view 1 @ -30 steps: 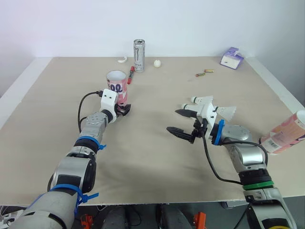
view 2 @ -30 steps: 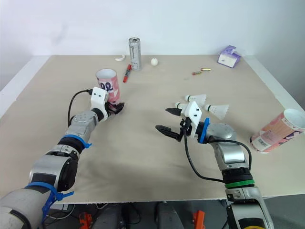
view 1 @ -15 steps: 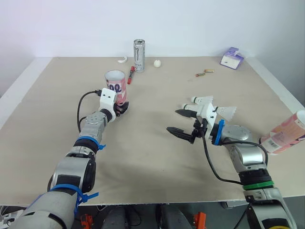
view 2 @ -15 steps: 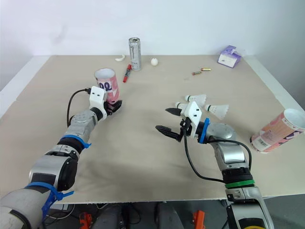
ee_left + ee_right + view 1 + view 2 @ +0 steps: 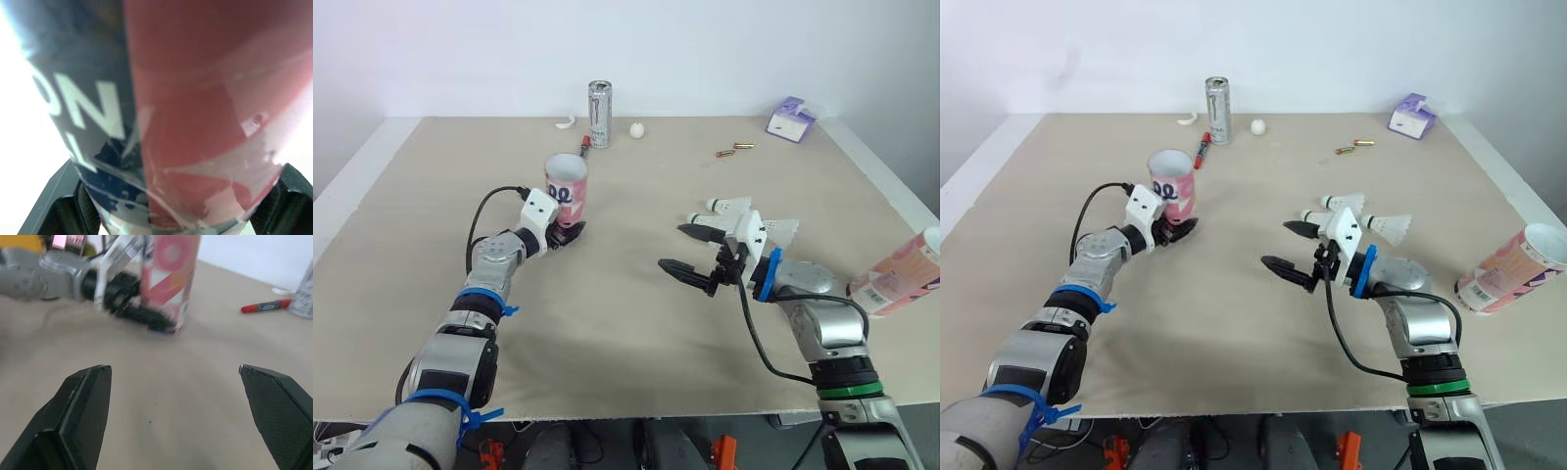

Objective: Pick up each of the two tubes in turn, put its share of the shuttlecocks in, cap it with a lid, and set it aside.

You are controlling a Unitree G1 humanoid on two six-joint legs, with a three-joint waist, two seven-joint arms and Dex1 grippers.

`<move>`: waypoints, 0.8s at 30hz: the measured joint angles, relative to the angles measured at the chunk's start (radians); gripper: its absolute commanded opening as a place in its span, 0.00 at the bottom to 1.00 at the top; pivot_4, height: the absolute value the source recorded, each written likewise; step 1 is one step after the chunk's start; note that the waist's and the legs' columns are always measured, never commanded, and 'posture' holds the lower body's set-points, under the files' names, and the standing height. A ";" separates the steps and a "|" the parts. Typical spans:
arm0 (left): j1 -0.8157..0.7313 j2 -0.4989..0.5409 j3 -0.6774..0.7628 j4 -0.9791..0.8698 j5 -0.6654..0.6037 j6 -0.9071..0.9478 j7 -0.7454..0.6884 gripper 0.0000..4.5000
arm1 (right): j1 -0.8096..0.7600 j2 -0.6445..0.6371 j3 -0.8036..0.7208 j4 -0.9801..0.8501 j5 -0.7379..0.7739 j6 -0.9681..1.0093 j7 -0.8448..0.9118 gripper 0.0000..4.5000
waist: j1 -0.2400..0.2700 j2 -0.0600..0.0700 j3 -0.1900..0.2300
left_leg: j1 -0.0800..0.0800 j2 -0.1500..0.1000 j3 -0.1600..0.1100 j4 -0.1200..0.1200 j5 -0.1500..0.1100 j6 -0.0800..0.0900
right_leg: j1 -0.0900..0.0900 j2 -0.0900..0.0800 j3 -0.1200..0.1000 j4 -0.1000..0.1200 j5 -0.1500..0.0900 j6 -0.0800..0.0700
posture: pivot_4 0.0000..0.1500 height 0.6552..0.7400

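A pink patterned tube (image 5: 566, 189) stands upright with its open mouth up, left of the table's middle. My left gripper (image 5: 565, 233) is shut on its lower end; the black fingers (image 5: 61, 208) clamp both sides of the tube (image 5: 186, 107). My right gripper (image 5: 688, 251) hovers open and holds nothing at centre right, pointing toward that tube (image 5: 168, 284). Its wide-spread fingers (image 5: 83, 401) frame only bare table. Several white shuttlecocks (image 5: 736, 205) lie just behind the right wrist. A second pink tube (image 5: 903, 276) stands upright at the table's right edge.
Along the far edge stand a silver can (image 5: 598, 114), a red marker (image 5: 580, 154), a small white ball (image 5: 635, 128) and a white curved piece (image 5: 565, 123). Two small batteries (image 5: 733, 150) and a purple pack (image 5: 789, 118) lie at the far right.
My left gripper has carried the pink tube a little to the right, toward the table's middle. The right gripper has stayed open and barely shifted.
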 measured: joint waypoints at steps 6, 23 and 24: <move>0.040 0.025 -0.062 -0.177 -0.005 0.060 -0.173 0.76 | 0.068 -0.005 -0.008 -0.088 0.032 0.053 -0.021 1.00 | 0.000 0.000 0.000 | 0.000 0.000 0.000 0.000 0.000 0.000 | 0.000 0.000 0.000 0.000 0.000 0.000 | 1.00 1.00; 0.156 0.206 -0.348 -0.768 -0.007 0.384 -0.643 0.76 | 0.341 -0.048 -0.078 -0.369 0.080 0.113 -0.101 1.00 | 0.000 0.000 -0.001 | 0.002 0.002 -0.002 0.002 0.000 0.001 | 0.001 0.002 0.000 0.002 -0.005 0.006 | 1.00 1.00; 0.155 0.207 -0.349 -0.771 -0.006 0.390 -0.644 0.76 | 0.345 -0.050 -0.078 -0.371 0.082 0.113 -0.099 1.00 | 0.000 0.000 -0.001 | 0.002 0.002 -0.002 0.002 0.000 0.001 | 0.001 0.002 0.000 0.002 -0.005 0.006 | 1.00 1.00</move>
